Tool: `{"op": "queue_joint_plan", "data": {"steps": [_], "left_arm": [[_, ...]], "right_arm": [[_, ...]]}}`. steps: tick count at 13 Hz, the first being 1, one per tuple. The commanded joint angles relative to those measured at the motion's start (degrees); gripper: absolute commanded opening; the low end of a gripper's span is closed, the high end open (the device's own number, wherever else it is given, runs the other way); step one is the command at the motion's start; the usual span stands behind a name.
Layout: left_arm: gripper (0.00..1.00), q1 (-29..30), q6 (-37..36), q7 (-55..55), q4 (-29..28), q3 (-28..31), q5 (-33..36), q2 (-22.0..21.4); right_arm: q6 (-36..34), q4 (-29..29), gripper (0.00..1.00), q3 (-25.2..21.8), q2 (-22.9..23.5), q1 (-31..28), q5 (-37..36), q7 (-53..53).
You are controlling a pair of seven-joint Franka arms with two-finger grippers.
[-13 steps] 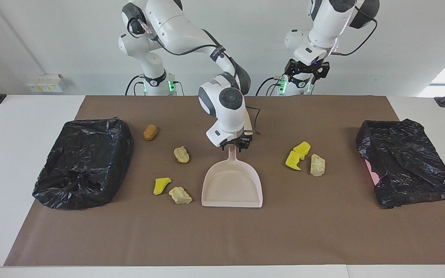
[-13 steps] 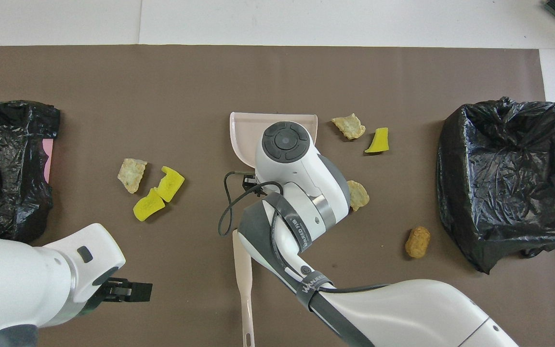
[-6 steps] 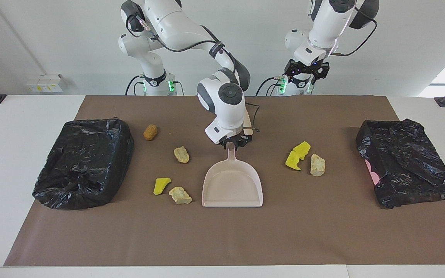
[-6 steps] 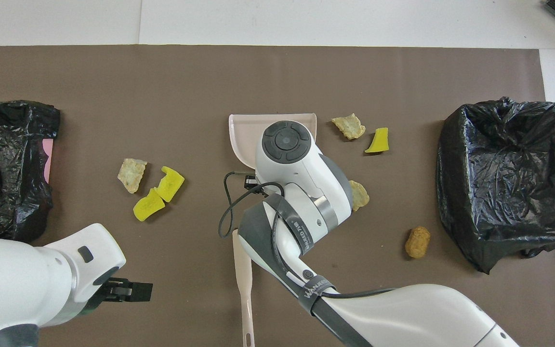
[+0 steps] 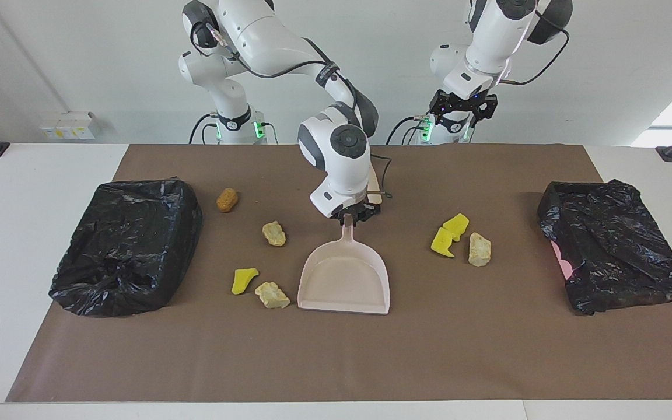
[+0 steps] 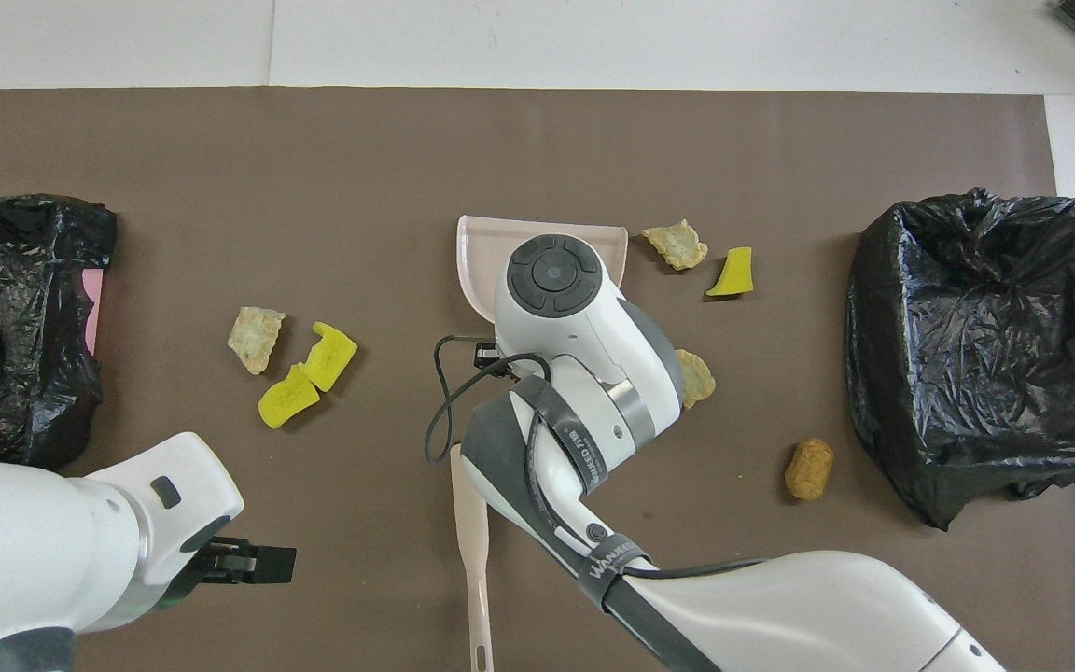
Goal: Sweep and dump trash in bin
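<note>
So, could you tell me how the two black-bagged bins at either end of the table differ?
The bin at the right arm's end shows an open hollow in the overhead view; the bin at the left arm's end has its black bag lying rumpled over it, with no clear opening. Pink shows at one edge of the left-end bin; the right-end bin shows only black plastic. The brown sponge lies close to the right-end bin. Both sit on the brown mat.

One camera is looking from high across the worktop (image 5: 50,175) at the robots; the other is looking steeply down from above them — both are sharing the brown mat (image 5: 487,350) and dustpan (image 5: 345,280), half a turn apart.
</note>
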Motion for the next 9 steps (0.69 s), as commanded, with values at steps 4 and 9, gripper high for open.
{"op": "queue_joint_plan", "data": {"steps": [4, 9], "left_arm": [[1.0, -6.41, 10.37, -10.07, -5.59, 0.58, -1.36, -1.27], [1.0, -10.71, 12.85, -14.39, -8.5, 0.58, -1.36, -1.54]], "right_arm": [[-0.27, -3.06, 0.39, 0.31, -2.26, -0.18, -0.89, -1.22], [-0.27, -3.15, 0.16, 0.31, -2.17, -0.53, -0.89, -2.79]]}}
